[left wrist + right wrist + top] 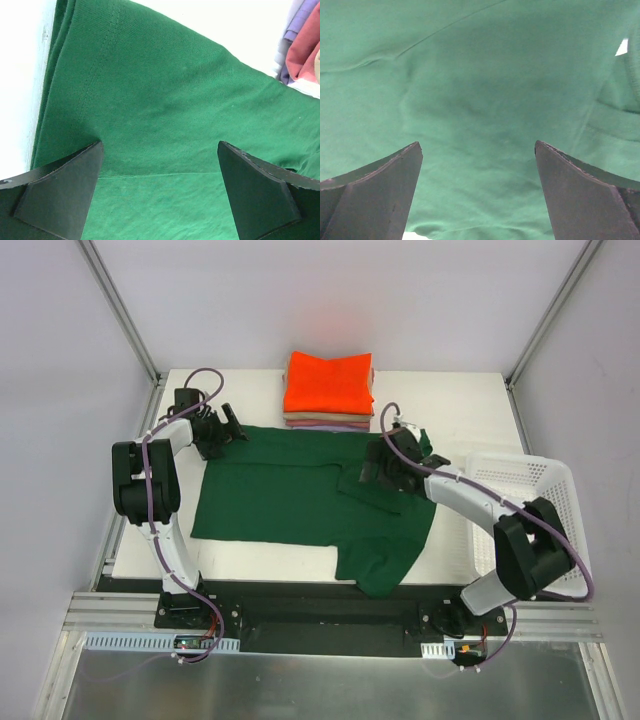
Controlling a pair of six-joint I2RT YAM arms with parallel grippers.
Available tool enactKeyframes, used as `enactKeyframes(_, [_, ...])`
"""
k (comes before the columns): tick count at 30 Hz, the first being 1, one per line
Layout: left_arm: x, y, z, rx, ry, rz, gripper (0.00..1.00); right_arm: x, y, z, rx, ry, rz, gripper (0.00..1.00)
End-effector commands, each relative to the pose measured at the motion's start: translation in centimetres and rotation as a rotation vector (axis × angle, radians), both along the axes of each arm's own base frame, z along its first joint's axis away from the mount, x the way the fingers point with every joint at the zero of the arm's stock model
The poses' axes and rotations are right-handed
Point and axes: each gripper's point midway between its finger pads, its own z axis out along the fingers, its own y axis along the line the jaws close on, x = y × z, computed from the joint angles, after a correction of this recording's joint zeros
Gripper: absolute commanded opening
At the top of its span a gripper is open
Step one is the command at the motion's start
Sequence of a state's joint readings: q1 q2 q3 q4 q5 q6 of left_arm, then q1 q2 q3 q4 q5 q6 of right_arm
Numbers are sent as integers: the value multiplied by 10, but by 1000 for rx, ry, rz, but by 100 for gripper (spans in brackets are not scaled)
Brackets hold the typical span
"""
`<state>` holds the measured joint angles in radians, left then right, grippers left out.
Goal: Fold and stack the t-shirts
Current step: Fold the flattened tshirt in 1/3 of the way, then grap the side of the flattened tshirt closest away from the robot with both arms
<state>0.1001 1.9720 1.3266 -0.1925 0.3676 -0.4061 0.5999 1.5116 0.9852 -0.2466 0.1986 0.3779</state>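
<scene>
Top view with both wrist views. A dark green cotton short-sleeved t-shirt lies spread on the white desk between the two claws, one flap turned inward beneath the right claw. A lower corner reaches the near desk edge.

The left claw stands wide open and empty over the hem at the shirt's far-left corner. The right claw is likewise open and empty, with green cloth filling the gap between its fingers.

The fold appears partly made. To finish it well, each claw should probably pinch only the layers meant to travel, at matching points on one edge. The cloth is then carried low and laid with its edges aligned, or wrinkles may be trapped.

Beyond both claws sits the stack of folded rectangular t-shirts, bright orange on top, tan and lilac below.

Outboard of the right claw, a white plastic mesh basket shows no garment inside, though the arm hides part of it.
</scene>
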Motion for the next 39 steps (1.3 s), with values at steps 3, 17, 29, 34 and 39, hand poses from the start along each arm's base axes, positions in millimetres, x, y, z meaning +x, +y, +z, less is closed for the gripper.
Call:
enactKeyframes(3, [-22, 14, -23, 31, 116, 34, 99, 8, -38, -42, -42, 162, -33, 96])
enactKeyframes(17, [-22, 26, -29, 75, 146, 58, 99, 56, -63, -80, -8, 321, -38, 96])
enactKeyframes(29, [-48, 26, 33, 94, 43, 137, 99, 44, -56, 15, -21, 65, 135, 96])
enactKeyframes(34, [-129, 55, 28, 227, 120, 387, 99, -2, -79, 38, -307, -80, 147, 96])
enactKeyframes(39, [-223, 58, 2, 256, 242, 549, 99, -49, -76, 28, -213, -106, 156, 96])
